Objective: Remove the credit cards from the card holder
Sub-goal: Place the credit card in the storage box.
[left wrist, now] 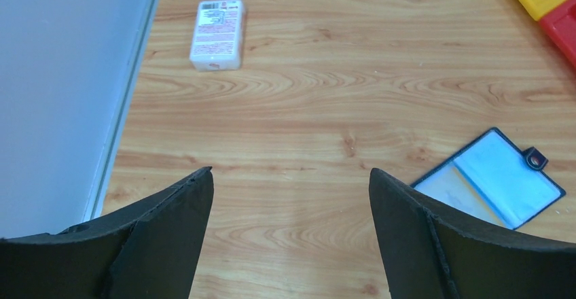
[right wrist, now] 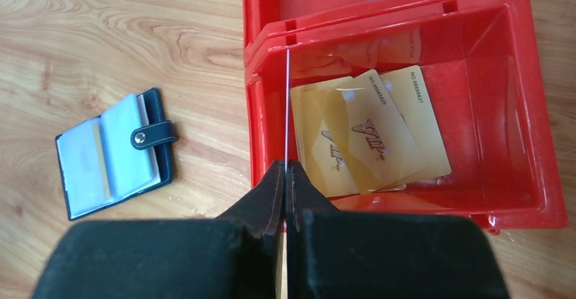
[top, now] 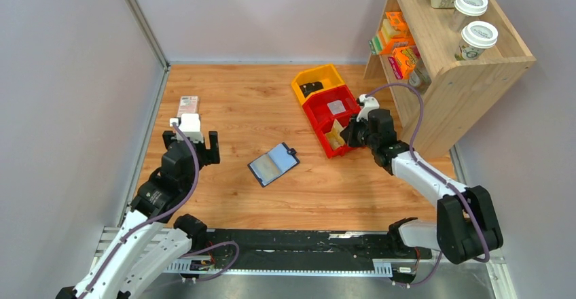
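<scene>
Right fingers point(right wrist: 268, 197) are pressed together on what appears to be a card point(right wrist: 287, 109), seen edge-on above the red bin point(right wrist: 530, 143) where gold cards point(right wrist: 370, 143) lie. Risk: released off-centre, it clips the bin wall and drops outside.

Card holder point(top: 273, 164) lies open on the tabletop point(top: 231, 109), a yellowish strip point(right wrist: 100, 155) in one pocket. Unpinned, it may slide. Left fingers point(left wrist: 183, 210) are spread wide and empty.

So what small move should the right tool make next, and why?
Probably open the right tool and let its card drop. The tool pinches the card edge-on just inside the wall of the red bin, where gold VIP cards already lie, so releasing there should add it to them.
</scene>
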### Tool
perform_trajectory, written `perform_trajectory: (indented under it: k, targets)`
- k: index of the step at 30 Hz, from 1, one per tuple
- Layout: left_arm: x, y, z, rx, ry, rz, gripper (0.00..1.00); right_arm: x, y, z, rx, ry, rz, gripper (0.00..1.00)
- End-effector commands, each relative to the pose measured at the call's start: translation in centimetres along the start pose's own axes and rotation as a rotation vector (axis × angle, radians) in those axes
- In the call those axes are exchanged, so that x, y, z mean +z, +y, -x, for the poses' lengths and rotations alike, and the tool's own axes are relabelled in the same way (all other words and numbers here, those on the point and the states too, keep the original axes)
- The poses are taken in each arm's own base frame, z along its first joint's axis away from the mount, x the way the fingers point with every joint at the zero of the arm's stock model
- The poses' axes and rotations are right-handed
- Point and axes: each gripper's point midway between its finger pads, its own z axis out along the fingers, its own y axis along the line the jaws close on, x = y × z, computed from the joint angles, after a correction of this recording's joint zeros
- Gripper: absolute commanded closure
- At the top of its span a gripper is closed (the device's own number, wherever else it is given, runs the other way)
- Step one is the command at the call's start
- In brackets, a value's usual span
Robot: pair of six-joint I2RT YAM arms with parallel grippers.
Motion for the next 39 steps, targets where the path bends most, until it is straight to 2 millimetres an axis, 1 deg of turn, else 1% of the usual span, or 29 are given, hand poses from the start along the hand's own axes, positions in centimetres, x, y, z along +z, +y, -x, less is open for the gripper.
perform_trajectory:
  k: [1, 6, 16, 18, 22, 23, 25, 26, 28, 31, 33, 34, 35, 37, 38, 39]
  targets:
    - [0.2, 1.2, 1.2, -0.02, -0.05, 0.069, 0.09, 0.6, -0.2, 3.2, 0.019, -0.177, -0.002, 1.0]
    - [0.1, 1.3, 1.4, -0.028, -0.068, 0.067, 0.1, 0.8, -0.7, 2.2, 0.04, -0.21, -0.007, 1.0]
    - [0.1, 1.3, 1.4, -0.019, -0.067, 0.064, 0.11, 2.6, -1.3, -0.4, 0.083, -0.158, -0.005, 1.0]
    - [0.2, 1.2, 1.3, -0.017, -0.065, 0.065, 0.11, 2.7, -1.6, -0.8, 0.09, -0.152, -0.013, 0.98]
    - [0.1, 1.3, 1.4, -0.02, -0.069, 0.067, 0.11, 2.3, -2.1, -1.2, 0.098, -0.147, -0.046, 0.87]
    - [0.1, 1.4, 1.4, -0.022, -0.072, 0.068, 0.12, 2.1, -2.3, -1.2, 0.1, -0.147, -0.057, 0.81]
    - [0.0, 1.4, 1.5, -0.024, -0.075, 0.066, 0.12, 1.7, -2.4, -1.0, 0.092, -0.15, -0.069, 0.73]
    - [0.1, 1.3, 1.5, -0.023, -0.077, 0.065, 0.12, 1.5, -2.4, -0.9, 0.084, -0.148, -0.074, 0.65]
    - [0.1, 1.3, 1.4, -0.022, -0.076, 0.062, 0.12, 1.0, -2.4, -0.4, 0.068, -0.146, -0.089, 0.56]
    - [0.1, 1.3, 1.5, -0.023, -0.077, 0.06, 0.12, 0.1, -2.6, 0.4, 0.043, -0.153, -0.122, 0.46]
    - [0.1, 1.1, 1.5, -0.022, -0.077, 0.056, 0.12, -0.5, -2.0, 1.1, 0.014, -0.153, -0.121, 0.4]
    - [0.1, 1.1, 1.5, -0.025, -0.078, 0.054, 0.12, -0.9, -2.2, 1.5, 0.003, -0.157, -0.148, 0.38]
    - [0.1, 1.1, 1.5, -0.024, -0.077, 0.054, 0.12, -1.1, -1.5, 1.8, -0.014, -0.153, -0.139, 0.35]
    - [0.1, 0.9, 1.5, -0.023, -0.074, 0.047, 0.12, -1.4, 0.5, 2.2, -0.047, -0.145, -0.091, 0.3]
    - [0.2, 0.9, 1.4, -0.022, -0.071, 0.047, 0.12, -1.5, 1.9, 2.6, -0.063, -0.143, -0.063, 0.24]
    - [0.2, 0.8, 1.4, -0.022, -0.07, 0.044, 0.12, -1.5, 2.9, 2.8, -0.073, -0.137, -0.045, 0.18]
